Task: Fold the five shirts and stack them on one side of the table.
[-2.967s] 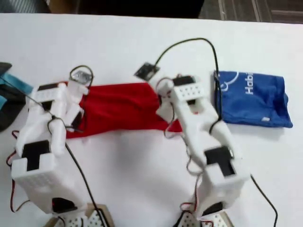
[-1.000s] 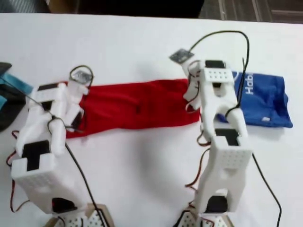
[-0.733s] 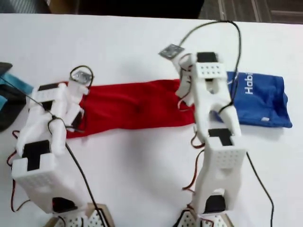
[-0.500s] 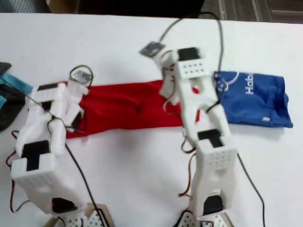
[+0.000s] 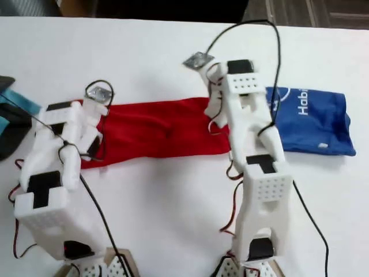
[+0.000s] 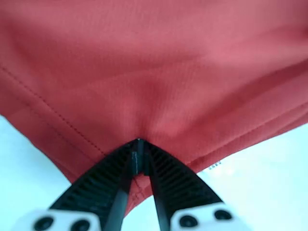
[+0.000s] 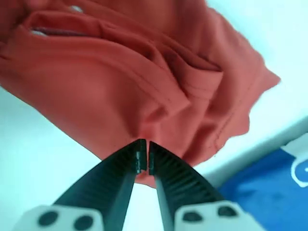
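The red shirt [image 5: 155, 130] is lying across the middle of the table [image 5: 173, 202] as a long, flattened band, stretching sideways between the 2 arms. The left gripper [image 6: 138, 147] is clamping the stitched hem at the shirt's left end, its black jaws pressed together with the cloth caught at their tips. The right gripper [image 7: 143, 156] is sitting at the shirt's other end, jaws drawn together on a bunched fold near the edge, with creases running toward the tips and a bit of red showing between the jaws. The blue shirt [image 5: 314, 124] is resting folded on the table's right side, just beside the red shirt's right end and partly behind the right arm. A dark cloth [image 5: 11, 124] with a teal patch is lying at the table's left edge.
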Controlling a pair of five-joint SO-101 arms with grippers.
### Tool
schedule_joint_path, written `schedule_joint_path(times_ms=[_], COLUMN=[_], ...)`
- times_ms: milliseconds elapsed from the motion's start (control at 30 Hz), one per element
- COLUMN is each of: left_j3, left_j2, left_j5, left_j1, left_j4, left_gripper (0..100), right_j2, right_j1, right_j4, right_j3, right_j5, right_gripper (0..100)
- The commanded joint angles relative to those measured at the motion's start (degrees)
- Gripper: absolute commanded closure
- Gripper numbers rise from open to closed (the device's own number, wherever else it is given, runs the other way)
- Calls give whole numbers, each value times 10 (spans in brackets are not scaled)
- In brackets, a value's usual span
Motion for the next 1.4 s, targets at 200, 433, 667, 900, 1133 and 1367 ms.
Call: schedule_joint_path(times_ms=[200, 433, 667, 900, 1133, 1367], left_j3=[2, 2, 2, 3, 3, 3], left_j2=[0, 0, 0, 0, 0, 0], left_j5=[3, 3, 3, 3, 3, 3], left_j1=[-9, -9, -9, -9, -9, -9], left_j4=[-12, -12, -12, -12, -12, -12], left_gripper=[973, 973, 973, 973, 973, 973], right_j2=[3, 3, 3, 38, 65, 65], right_j1=[7, 5, 3, -22, -3, 8], right_j4=[-44, -61, -57, -59, -66, -76], right_j3=[-21, -21, -19, -11, -36, -55], right_j5=[-18, -29, -32, -32, -32, -32], right_gripper=[972, 822, 862, 864, 865, 957])
